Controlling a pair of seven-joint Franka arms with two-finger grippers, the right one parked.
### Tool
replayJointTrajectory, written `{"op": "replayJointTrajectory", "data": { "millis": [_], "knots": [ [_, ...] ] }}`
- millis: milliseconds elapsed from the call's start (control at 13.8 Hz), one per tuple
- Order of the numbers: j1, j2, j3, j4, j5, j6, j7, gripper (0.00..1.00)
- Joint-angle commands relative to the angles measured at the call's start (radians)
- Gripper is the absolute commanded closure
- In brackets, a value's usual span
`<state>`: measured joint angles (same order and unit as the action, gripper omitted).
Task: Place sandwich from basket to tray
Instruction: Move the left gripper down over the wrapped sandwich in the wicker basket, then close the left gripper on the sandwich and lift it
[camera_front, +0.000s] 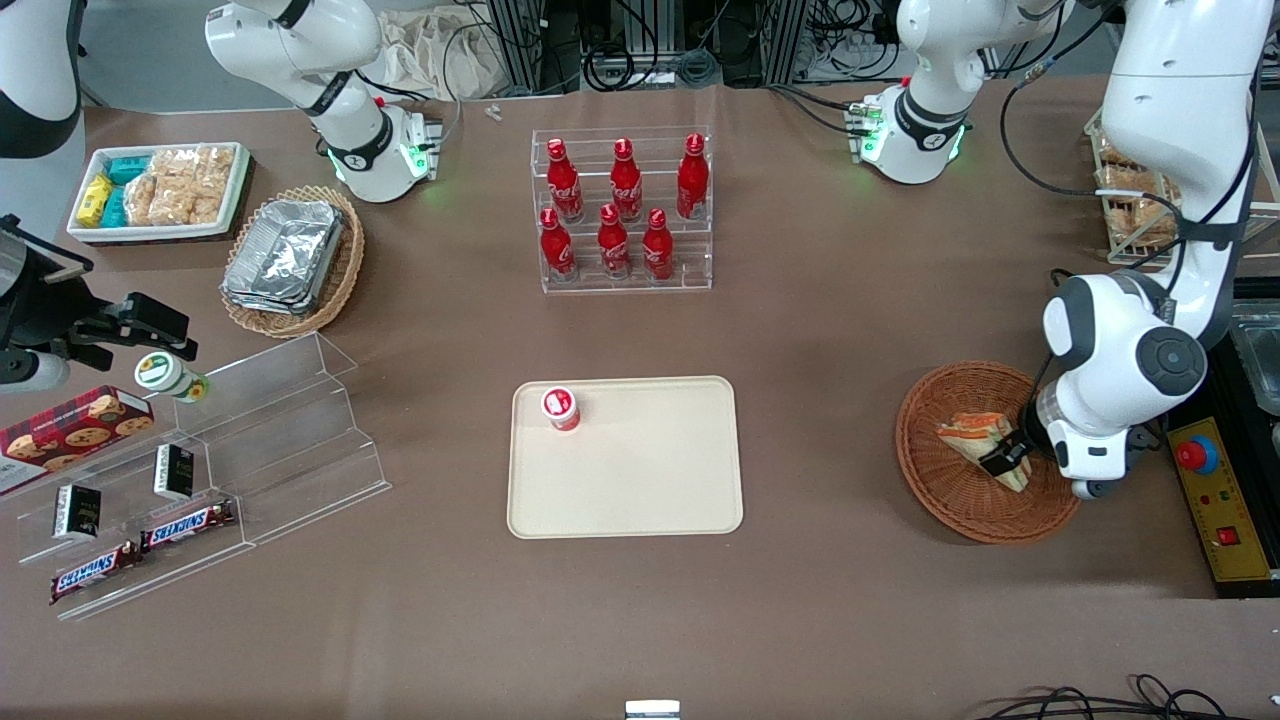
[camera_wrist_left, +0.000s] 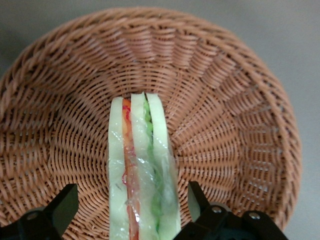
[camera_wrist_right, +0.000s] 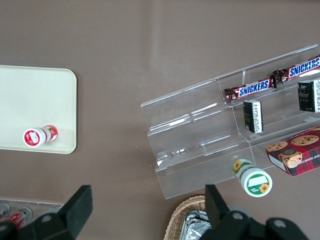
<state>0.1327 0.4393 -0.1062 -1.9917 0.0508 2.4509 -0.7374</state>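
Observation:
The sandwich (camera_front: 972, 433) (camera_wrist_left: 142, 165), a wrapped wedge with orange-red and green filling, lies in the reddish-brown wicker basket (camera_front: 940, 495) (camera_wrist_left: 225, 100) toward the working arm's end of the table. My gripper (camera_front: 1006, 462) (camera_wrist_left: 132, 205) is above the basket and open, coming down over the sandwich. One finger (camera_wrist_left: 65, 205) stands well apart from the bread; the other finger (camera_wrist_left: 197, 200) is closer to it. The cream tray (camera_front: 640, 490) (camera_wrist_right: 30, 95) lies at the table's middle.
A small red-capped bottle (camera_front: 561, 408) stands on the tray. Farther from the camera is a rack of red cola bottles (camera_front: 625, 210). A yellow control box (camera_front: 1215, 510) lies beside the basket. A clear stepped shelf (camera_front: 260, 450) and a foil-container basket (camera_front: 295, 260) sit toward the parked arm's end.

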Motion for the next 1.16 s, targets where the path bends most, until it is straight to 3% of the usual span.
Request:
{"op": "replayJointTrajectory", "data": {
  "millis": [0,73,291,436,582,873,1091],
  "knots": [
    [0.002,-0.018,-0.001,-0.039,0.008,0.043,-0.030,0.22],
    [0.002,-0.019,-0.001,-0.039,0.009,0.043,-0.030,0.37],
    [0.002,-0.033,-0.003,-0.032,0.009,0.034,-0.034,1.00],
    [-0.004,-0.077,-0.004,-0.027,0.008,-0.002,-0.046,1.00],
    [-0.007,-0.131,-0.016,0.049,0.008,-0.179,-0.069,1.00],
    [-0.007,-0.163,-0.059,0.409,0.008,-0.729,-0.059,1.00],
    [-0.005,-0.178,-0.124,0.577,0.004,-0.938,-0.048,1.00]
  ]
}}
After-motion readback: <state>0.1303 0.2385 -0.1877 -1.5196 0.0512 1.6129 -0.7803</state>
